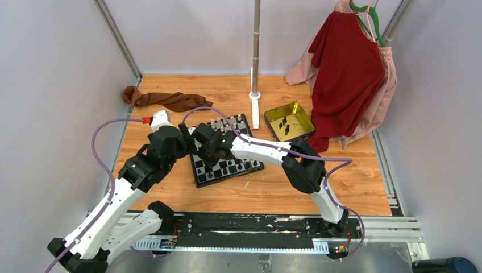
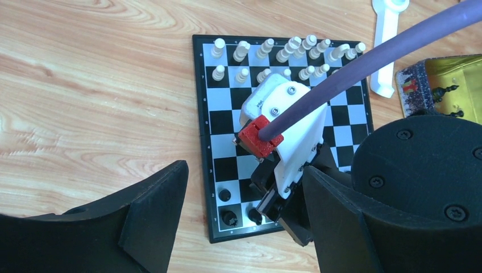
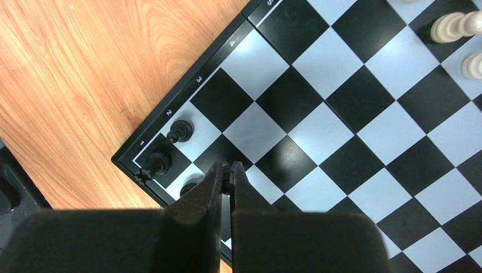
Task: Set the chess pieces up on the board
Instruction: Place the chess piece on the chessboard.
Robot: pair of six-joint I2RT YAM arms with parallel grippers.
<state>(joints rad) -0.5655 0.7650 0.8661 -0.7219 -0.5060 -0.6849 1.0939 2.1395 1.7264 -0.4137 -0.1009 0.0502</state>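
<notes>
Chess pieces (image 2: 219, 48) upright on board (image 2: 222, 120)

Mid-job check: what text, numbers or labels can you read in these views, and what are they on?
"1", "2", "3", "4": rank numbers on the black border of the board, right wrist view.
"5": next on that border, cut off by the frame edge.
Left wrist view: the same border numbers, too small to read surely.
Print on the side of the yellow-gold tin: blurred, unreadable.
Top view: no readable text.
</notes>
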